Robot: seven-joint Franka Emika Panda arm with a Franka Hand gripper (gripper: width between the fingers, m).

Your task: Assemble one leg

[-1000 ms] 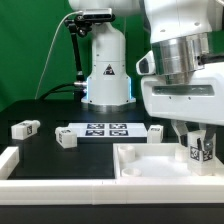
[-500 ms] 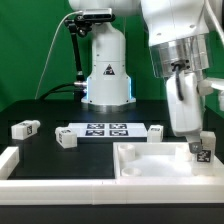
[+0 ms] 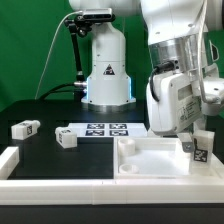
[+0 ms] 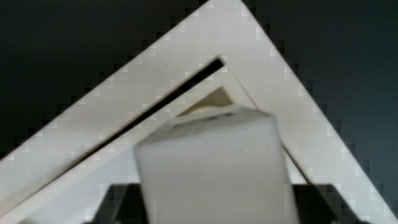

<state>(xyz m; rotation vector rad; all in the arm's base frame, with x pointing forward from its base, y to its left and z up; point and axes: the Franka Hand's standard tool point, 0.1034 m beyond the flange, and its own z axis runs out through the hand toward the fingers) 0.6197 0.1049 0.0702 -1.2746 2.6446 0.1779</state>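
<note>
My gripper (image 3: 198, 142) is shut on a leg (image 3: 200, 147), a small white block with black-and-white tags, and holds it upright over the right corner of the large white tray-like panel (image 3: 150, 160). In the wrist view the leg (image 4: 210, 165) fills the middle between my dark fingers (image 4: 125, 205), with a corner of the panel (image 4: 267, 75) beyond it. Three more legs lie on the black table: one at the exterior view's left (image 3: 24, 128), one beside the marker board (image 3: 66, 139), and one partly hidden behind my wrist (image 3: 152, 131).
The marker board (image 3: 103, 129) lies flat in the middle of the table. The robot base (image 3: 107, 65) stands behind it. A white raised rim (image 3: 12, 160) runs along the front and left edge.
My gripper has turned about the leg while holding it over the panel's right corner; the leg stays at nearly the same place, slightly nearer the rim.
</note>
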